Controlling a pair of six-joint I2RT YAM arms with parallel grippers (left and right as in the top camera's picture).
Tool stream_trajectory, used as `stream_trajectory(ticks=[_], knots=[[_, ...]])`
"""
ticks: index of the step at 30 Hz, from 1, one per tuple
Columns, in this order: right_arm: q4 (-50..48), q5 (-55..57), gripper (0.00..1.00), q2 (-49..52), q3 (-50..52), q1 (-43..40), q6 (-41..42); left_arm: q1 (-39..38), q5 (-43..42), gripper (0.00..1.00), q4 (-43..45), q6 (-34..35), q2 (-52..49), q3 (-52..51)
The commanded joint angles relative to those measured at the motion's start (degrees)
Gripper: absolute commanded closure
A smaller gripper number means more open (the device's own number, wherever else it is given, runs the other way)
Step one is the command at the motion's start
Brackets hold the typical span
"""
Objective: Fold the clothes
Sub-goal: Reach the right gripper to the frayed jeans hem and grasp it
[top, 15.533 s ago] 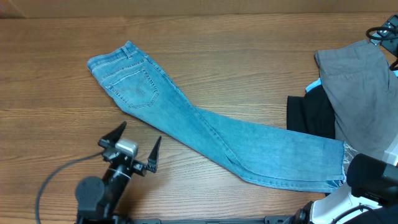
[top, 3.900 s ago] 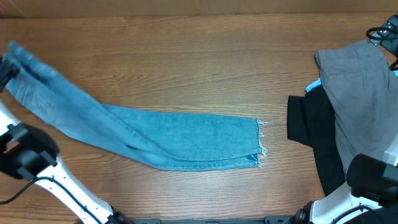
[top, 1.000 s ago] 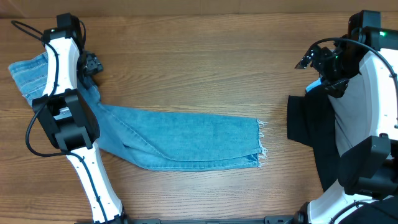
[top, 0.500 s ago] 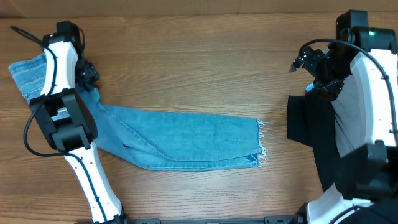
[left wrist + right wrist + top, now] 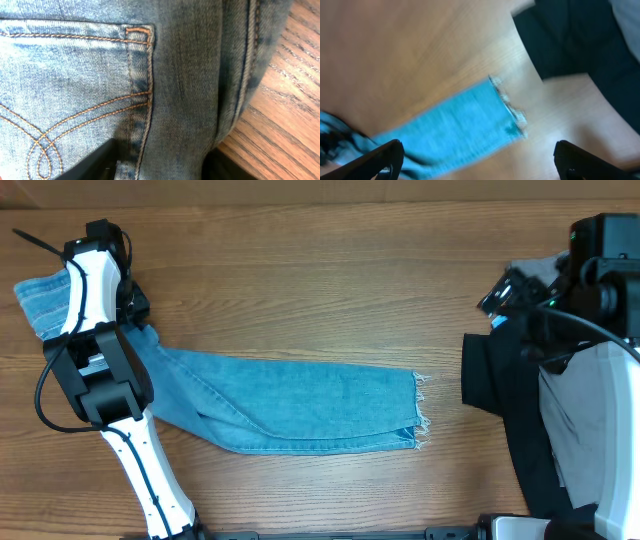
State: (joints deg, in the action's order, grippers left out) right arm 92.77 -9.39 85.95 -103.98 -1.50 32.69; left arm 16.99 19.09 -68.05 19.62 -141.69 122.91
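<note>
Overhead view: the light blue denim jeans [image 5: 300, 405] lie flat, waist at far left. The left gripper [image 5: 162, 167] is now narrowing over the waist, grip not certain; the right gripper [image 5: 480, 157] stays spread. Lifting probably follows.

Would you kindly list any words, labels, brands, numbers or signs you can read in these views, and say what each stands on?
No text can be read in any view.
The jeans show only curved orange stitching on the back pocket, with no lettering or tag.
The black garment and the table bear no text.
The right wrist view is blurred.
</note>
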Motion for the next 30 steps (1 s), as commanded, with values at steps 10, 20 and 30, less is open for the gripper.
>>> stream_trajectory(ticks=[10, 20, 30], knots=[[-11.0, -1.3, 0.0, -0.2, 23.6, 17.8, 6.1, 0.6, 1.4, 0.96, -0.3, 4.8, -0.5, -0.9], [-26.9, -6.1, 0.0, 0.1, 38.9, 18.4, 6.6, 0.6, -5.7, 0.96, -3.8, 3.1, 0.9, 5.6], [-30.9, -7.4, 0.16, 0.1, 44.9, 18.9, 8.3, 0.6, -11.0, 0.96, -12.2, 3.1, 3.5, 20.7]])
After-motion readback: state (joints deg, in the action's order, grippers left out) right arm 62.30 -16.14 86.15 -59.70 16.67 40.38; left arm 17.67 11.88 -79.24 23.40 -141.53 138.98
